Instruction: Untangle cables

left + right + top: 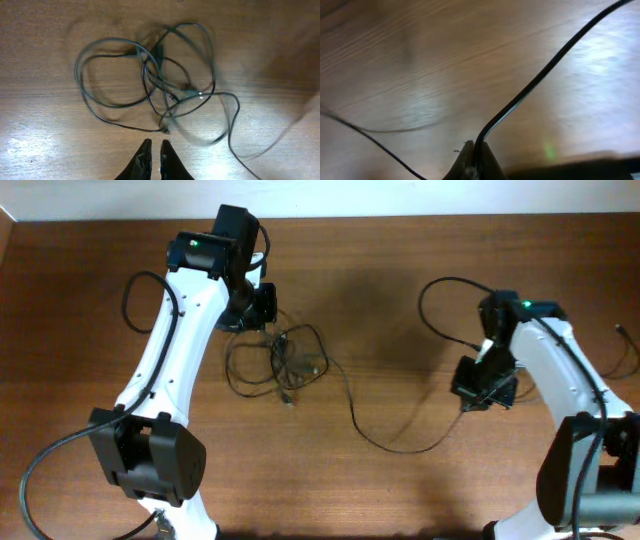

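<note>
Tangled black cables [165, 95] lying in loose loops on the wooden table [400, 270], left gripper [155, 146] just beside the tangle, tips nearly pressed together and empty, right gripper [475, 150] well apart, pinching one long cable strand [535, 85] trailing from the tangle

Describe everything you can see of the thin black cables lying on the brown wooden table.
The thin black cables are glossy, flexible cords lying on the brown wooden table as a loose tangle of overlapping loops, with small plug ends among them. One long strand trails from the tangle in a curve to the right gripper, which is shut on it. The left gripper sits just short of the tangle, holding none of it.
</note>
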